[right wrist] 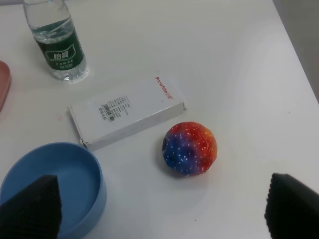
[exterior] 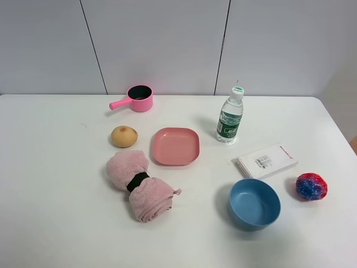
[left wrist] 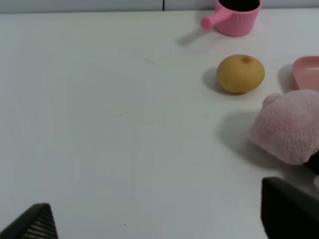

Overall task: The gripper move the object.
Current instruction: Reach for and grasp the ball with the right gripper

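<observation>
The ball [exterior: 311, 186], mottled red, blue and purple, lies on the white table at the right, near the table's right edge. In the right wrist view the ball [right wrist: 190, 148] lies ahead of my right gripper [right wrist: 162, 206], whose two dark fingertips [right wrist: 30, 204] stand wide apart and empty. My left gripper [left wrist: 159, 219] is open and empty too, over bare table left of the tan lump [left wrist: 240, 73]. Neither arm shows in the exterior high view.
A blue bowl [exterior: 254, 204] and a white box [exterior: 266, 161] sit just left of the ball. A water bottle [exterior: 230, 116], pink plate [exterior: 175, 146], pink pot [exterior: 139, 98], tan potato-like lump [exterior: 124, 136] and rolled pink towel [exterior: 139, 185] stand further left.
</observation>
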{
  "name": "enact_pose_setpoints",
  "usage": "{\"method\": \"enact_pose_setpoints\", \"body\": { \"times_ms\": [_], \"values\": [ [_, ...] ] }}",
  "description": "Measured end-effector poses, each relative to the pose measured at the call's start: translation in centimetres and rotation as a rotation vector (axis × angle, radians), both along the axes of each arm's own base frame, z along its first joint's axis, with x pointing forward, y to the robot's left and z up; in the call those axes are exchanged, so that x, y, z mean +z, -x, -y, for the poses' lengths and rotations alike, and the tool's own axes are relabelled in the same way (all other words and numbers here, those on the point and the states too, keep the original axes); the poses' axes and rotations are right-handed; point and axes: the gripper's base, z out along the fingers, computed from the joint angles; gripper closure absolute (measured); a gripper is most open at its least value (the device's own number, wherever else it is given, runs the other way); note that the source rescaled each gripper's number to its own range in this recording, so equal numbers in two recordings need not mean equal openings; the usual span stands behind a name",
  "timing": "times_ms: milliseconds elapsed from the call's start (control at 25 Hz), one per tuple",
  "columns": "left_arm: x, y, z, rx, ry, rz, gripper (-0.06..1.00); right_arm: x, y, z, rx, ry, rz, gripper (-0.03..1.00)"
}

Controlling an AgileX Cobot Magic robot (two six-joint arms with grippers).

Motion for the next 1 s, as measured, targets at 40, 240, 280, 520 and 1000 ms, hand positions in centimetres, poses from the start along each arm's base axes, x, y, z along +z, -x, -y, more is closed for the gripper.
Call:
{"method": "enact_pose_setpoints", "body": {
  "times_ms": [40,240,280,520,1000],
  "values": [
    [0.0,0.0,0.0,0.0,0.0,0.0,-0.06,0.0,0.0,0.0,0.0,0.0,0.0,-0.03],
    [0.0,0.0,0.0,0.0,0.0,0.0,-0.06,0.0,0.0,0.0,0.0,0.0,0.0,-0.03],
    [0.0,0.0,0.0,0.0,0.0,0.0,-0.06,0.0,0.0,0.0,0.0,0.0,0.0,-0.03],
    [0.0,0.0,0.0,0.0,0.0,0.0,-0.06,0.0,0.0,0.0,0.0,0.0,0.0,-0.03],
    [0.0,0.0,0.0,0.0,0.0,0.0,-0.06,3.5,-0.1,0.3,-0.021,0.032,0.033,-0.03]
  ]
}}
